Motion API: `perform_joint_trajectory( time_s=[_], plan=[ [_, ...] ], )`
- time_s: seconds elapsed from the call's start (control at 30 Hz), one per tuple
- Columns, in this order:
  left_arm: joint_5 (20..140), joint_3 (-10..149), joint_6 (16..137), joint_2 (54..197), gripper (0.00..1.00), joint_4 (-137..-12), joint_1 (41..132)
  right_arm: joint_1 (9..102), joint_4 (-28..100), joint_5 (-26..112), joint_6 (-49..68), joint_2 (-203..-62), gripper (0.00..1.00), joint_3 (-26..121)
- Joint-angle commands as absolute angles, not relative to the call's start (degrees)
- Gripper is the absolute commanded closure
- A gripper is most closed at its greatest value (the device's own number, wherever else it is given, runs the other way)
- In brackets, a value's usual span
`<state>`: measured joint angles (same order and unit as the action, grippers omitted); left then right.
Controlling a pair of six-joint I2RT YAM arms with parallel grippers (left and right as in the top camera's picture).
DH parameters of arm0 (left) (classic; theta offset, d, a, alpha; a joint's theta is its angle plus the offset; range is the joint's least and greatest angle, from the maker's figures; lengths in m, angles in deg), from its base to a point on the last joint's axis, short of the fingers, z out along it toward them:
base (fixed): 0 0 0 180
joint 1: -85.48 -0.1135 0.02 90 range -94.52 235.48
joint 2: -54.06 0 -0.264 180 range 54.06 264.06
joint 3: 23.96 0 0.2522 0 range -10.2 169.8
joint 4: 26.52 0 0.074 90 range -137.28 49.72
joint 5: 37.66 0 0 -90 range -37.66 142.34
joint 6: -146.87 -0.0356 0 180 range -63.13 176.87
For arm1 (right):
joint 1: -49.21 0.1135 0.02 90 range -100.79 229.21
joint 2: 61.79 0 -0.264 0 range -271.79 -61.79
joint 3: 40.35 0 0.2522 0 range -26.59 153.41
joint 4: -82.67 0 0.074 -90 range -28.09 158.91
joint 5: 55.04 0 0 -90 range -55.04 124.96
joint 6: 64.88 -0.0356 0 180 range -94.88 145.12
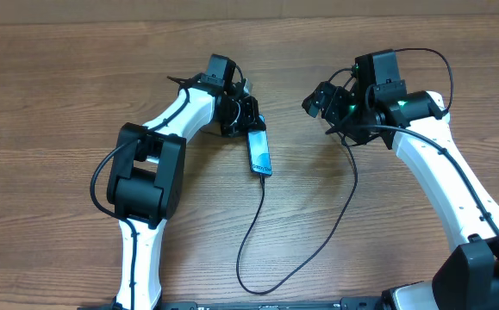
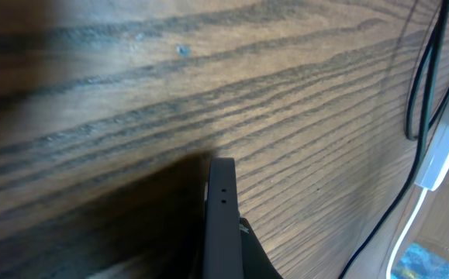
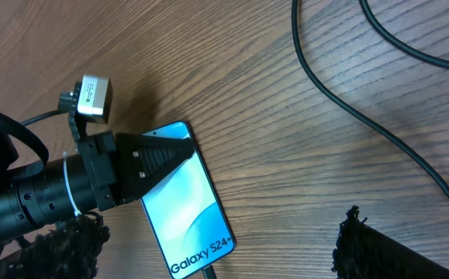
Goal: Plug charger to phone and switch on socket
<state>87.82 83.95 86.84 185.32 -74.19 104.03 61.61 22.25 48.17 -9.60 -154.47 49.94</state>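
Note:
The phone [image 1: 259,153] lies mid-table with its cyan screen lit, and "Galaxy S24+" reads on the phone [image 3: 189,209] in the right wrist view. The charger's small plug [image 1: 265,176] sits in its near end, also visible as the plug [image 3: 208,272]. The thin black cable [image 1: 251,232] loops toward the front edge and back up to the right. My left gripper [image 1: 249,120] is shut on the phone's far end, its black fingers [image 3: 150,159] over the screen's top. My right gripper [image 1: 321,102] hovers open to the right of the phone. The socket is out of view.
The wooden table [image 1: 77,103] carries nothing else in the overhead view. Black cable runs [image 3: 379,132] cross the wood beyond the phone. A white piece with a pale cord [image 2: 441,155] shows at the right edge of the left wrist view; I cannot identify it.

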Motion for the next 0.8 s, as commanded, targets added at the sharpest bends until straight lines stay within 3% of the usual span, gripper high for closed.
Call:
perform_joint_trajectory(
  time_s=[0.0, 0.6, 0.77],
  plan=[
    [86.0, 84.8, 86.9, 185.0, 0.96, -74.4, 105.1, 61.5, 22.1, 47.6, -9.3, -153.1, 0.02, 50.5],
    [84.9, 84.8, 86.9, 185.0, 0.96, -76.1, 105.4, 61.5, 21.8, 47.6, -9.3, -153.1, 0.02, 50.5],
    [84.9, 84.8, 86.9, 185.0, 0.91, -76.1, 105.4, 61.5, 21.5, 47.6, -9.3, -153.1, 0.02, 50.5]
  ],
)
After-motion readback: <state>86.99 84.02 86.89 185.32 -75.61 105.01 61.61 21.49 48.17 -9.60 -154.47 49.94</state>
